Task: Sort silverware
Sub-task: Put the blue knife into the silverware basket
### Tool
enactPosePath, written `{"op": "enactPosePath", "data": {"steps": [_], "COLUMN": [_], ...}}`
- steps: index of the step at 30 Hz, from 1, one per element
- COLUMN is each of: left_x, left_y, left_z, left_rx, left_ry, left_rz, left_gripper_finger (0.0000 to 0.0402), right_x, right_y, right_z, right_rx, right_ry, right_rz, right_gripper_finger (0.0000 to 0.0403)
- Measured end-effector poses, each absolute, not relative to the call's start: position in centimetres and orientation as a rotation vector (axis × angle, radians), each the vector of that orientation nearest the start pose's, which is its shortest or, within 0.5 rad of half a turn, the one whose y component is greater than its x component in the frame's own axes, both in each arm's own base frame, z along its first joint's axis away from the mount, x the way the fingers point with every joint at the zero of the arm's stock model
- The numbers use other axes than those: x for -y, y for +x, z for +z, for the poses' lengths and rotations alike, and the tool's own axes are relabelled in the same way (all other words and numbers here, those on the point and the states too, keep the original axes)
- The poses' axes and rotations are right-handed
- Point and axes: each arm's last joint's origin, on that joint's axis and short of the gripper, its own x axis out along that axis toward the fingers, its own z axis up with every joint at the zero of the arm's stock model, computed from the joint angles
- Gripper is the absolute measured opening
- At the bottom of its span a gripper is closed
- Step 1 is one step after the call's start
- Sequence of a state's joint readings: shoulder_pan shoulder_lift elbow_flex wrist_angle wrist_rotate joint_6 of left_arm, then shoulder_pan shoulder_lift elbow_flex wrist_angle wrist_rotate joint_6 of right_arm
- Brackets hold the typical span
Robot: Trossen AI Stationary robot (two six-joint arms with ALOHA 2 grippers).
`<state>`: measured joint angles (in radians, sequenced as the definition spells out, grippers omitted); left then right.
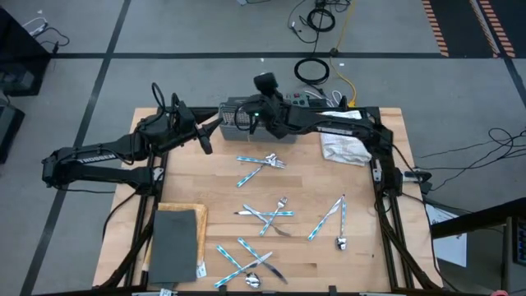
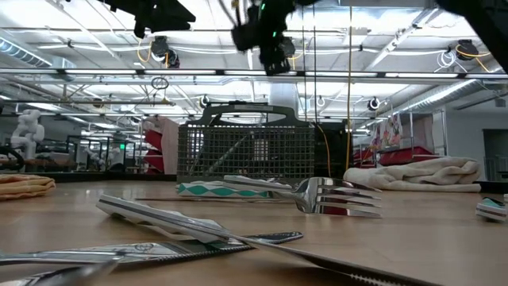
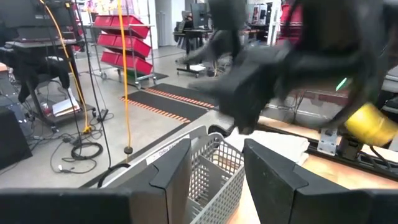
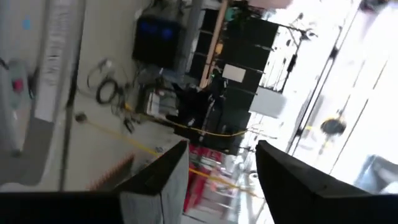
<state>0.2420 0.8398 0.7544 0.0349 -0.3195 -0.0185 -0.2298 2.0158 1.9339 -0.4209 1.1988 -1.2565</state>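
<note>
Silverware [image 2: 198,230] scattered, far-edge basket [image 2: 244,151] apart.

High view: basket [image 1: 236,111] at table [image 1: 362,247] top-centre edge, towel [image 1: 343,146] to its right. Silverware [image 1: 265,215] spread over centre and lower centre of table. Pad [image 1: 175,243] at lower left. Both arms reach in over top edge near basket.

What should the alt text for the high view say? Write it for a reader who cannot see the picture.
Seen from above, forks, spoons and knives with blue-patterned handles lie scattered across a wooden table. Both dark arms reach to the far edge, where a grey mesh basket stands. A white towel lies near the far right corner.
</note>
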Motion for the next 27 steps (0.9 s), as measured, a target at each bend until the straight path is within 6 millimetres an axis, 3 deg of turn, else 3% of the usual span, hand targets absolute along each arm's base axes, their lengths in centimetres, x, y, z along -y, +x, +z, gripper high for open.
{"op": "enactPosePath", "data": {"steps": [3, 6, 9, 11, 14, 18, 24, 27], "left_x": [-5.4, -5.4, -5.4, -5.4, -5.4, -5.4, -5.4, -5.4], "left_y": [18.0, 18.0, 18.0, 18.0, 18.0, 18.0, 18.0, 18.0], "left_z": [33.4, 33.4, 33.4, 33.4, 33.4, 33.4, 33.4, 33.4], "left_rx": [-0.046, -0.046, -0.045, -0.045, -0.045, -0.045, -0.047, -0.044], "left_ry": [-0.016, -0.018, -0.018, -0.018, -0.018, -0.018, -0.018, -0.024], "left_rz": [0.562, 0.562, 0.562, 0.562, 0.562, 0.562, 0.562, 0.562], "left_gripper_finger": [0.0151, 0.0151, 0.0151, 0.0151, 0.0151, 0.0151, 0.0151, 0.0151], "right_x": [10.9, 8.5, 6.9, 6.2, 4.6, 0.9, -3.8, -6.4], "right_y": [41.3, 37.9, 33.9, 31.7, 29.3, 28.4, 25.2, 23.8], "right_z": [36.9, 39.1, 40.0, 39.7, 38.4, 35.5, 29.0, 26.7], "right_rx": [-1.211, -1.079, -0.976, -1.020, -1.208, -1.244, -1.365, -1.416], "right_ry": [-1.145, -0.917, -0.456, -0.114, 0.204, 0.376, 0.645, 0.799], "right_rz": [-0.960, -0.947, -0.865, -0.793, -0.741, -0.723, -0.965, -1.001], "right_gripper_finger": [0.0173, 0.0176, 0.0178, 0.0178, 0.0178, 0.0178, 0.0178, 0.0178]}}
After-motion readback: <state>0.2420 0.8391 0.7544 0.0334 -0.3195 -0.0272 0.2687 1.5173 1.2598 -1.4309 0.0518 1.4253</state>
